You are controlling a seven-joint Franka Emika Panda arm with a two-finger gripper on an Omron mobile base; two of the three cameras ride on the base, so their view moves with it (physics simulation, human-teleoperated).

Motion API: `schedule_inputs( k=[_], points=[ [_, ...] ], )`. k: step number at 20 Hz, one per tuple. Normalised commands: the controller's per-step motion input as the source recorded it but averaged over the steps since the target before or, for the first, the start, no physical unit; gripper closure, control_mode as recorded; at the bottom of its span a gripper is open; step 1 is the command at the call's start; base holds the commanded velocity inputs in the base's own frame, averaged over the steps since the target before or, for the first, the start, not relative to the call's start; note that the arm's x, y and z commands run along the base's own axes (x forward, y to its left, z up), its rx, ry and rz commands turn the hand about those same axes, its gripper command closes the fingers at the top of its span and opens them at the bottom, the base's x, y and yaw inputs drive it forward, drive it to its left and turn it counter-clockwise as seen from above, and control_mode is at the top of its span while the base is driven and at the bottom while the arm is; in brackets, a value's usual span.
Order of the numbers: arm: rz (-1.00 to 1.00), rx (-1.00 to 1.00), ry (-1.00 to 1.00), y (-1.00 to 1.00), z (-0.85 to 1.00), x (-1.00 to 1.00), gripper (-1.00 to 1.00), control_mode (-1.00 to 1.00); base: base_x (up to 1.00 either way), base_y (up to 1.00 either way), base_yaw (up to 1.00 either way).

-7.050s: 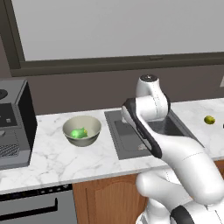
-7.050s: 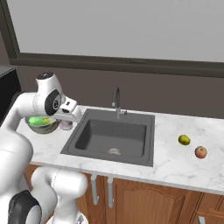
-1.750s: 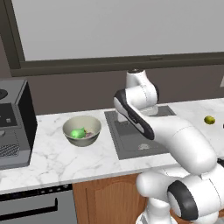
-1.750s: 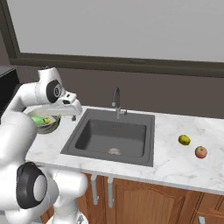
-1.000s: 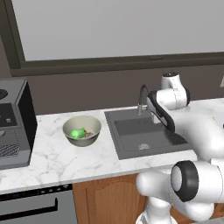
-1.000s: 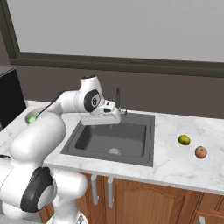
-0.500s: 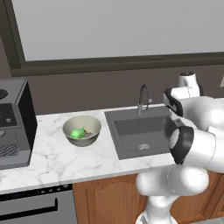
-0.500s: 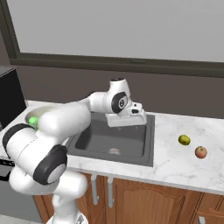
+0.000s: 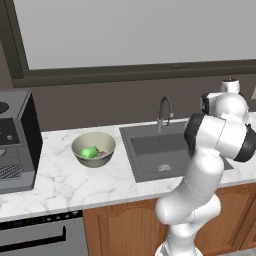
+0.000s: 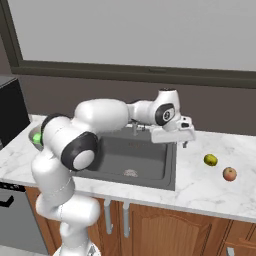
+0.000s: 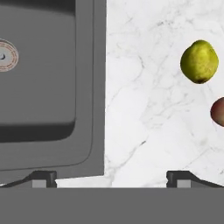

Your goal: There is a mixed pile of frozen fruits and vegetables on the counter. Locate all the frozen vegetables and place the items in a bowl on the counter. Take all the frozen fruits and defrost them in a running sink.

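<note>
Hovering at the right edge of the sink (image 10: 127,155), the gripper (image 10: 172,134) hangs w/ jaws spread wide and nothing betw them; in the hand view its fingertips (image 11: 41,178) stand far apart, one over the sink rim, the other over bare counter (image 11: 140,109).

Key relation for the next move: both frozen fruits lie to the right of the gripper, along the counter and away from the sink. In the right base view the red fruit (image 10: 229,174) is the nearer to the counter's front edge and farthest right; the yellow-green fruit (image 10: 210,160) sits a bit farther back and closer to the gripper, so it looks the easier first pick. The two are near each other but apart. In the hand view the yellow-green fruit (image 11: 199,61) is slightly pear-shaped, w/ its long axis roughly up and down the picture; the red fruit (image 11: 217,112) is cut by the frame edge. Reaching either likely needs a shift right, then a descent.

Farther left, past the sink, the bowl (image 9: 93,148) sits on the counter w/ the bright green vegetable (image 9: 89,152) and the pale pinkish one (image 9: 102,154) inside, so the veg half looks done.

View diffs: left base view gives the bowl contents, but the arm blocks the fruits; right base view gives fruits vs gripper; hand view gives the drain (image 11: 5,55). Faucet (image 9: 164,111) stands behind the basin; can't tell if water runs.
</note>
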Motion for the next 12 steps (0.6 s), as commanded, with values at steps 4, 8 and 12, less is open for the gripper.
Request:
schedule_inputs(
  k=[4, 8, 12],
  points=[
    [0.03, 0.01, 0.01, -0.75, -0.24, 0.49, -1.0, -1.0, 0.0, 0.0, 0.0],
    [0.12, 0.01, -0.12, -0.56, -0.4, 0.49, -1.0, -1.0, 0.0, 0.0, 0.0],
    [0.1, 0.01, -0.01, -0.51, -0.2, 0.46, -1.0, -1.0, 0.0, 0.0, 0.0]
  ],
)
